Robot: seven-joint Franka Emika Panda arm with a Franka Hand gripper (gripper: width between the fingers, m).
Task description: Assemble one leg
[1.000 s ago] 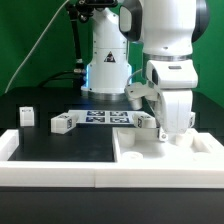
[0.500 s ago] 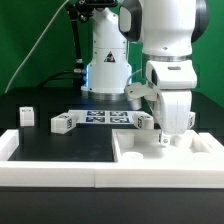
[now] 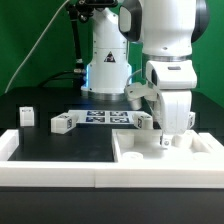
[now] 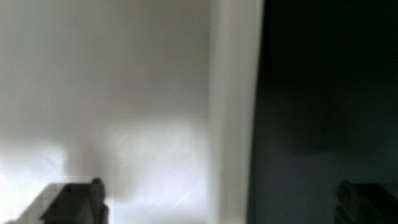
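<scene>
My gripper (image 3: 165, 138) hangs low over the far edge of the large white panel (image 3: 135, 152) at the exterior view's right. In the wrist view its fingertips (image 4: 71, 203) stand wide apart with nothing between them, so my gripper (image 4: 217, 205) is open, over the panel's edge (image 4: 125, 110) and the dark table (image 4: 329, 100). One leg (image 3: 27, 116), a small white block with a tag, sits at the far left. A second tagged leg (image 3: 64, 123) lies nearer the middle. A third (image 3: 143, 121) lies just behind my gripper.
The marker board (image 3: 105, 117) lies in front of the robot base (image 3: 106, 70). A low white wall (image 3: 50, 172) runs along the table's front and left side. A black table surface (image 3: 70, 145) lies between the wall and the panel.
</scene>
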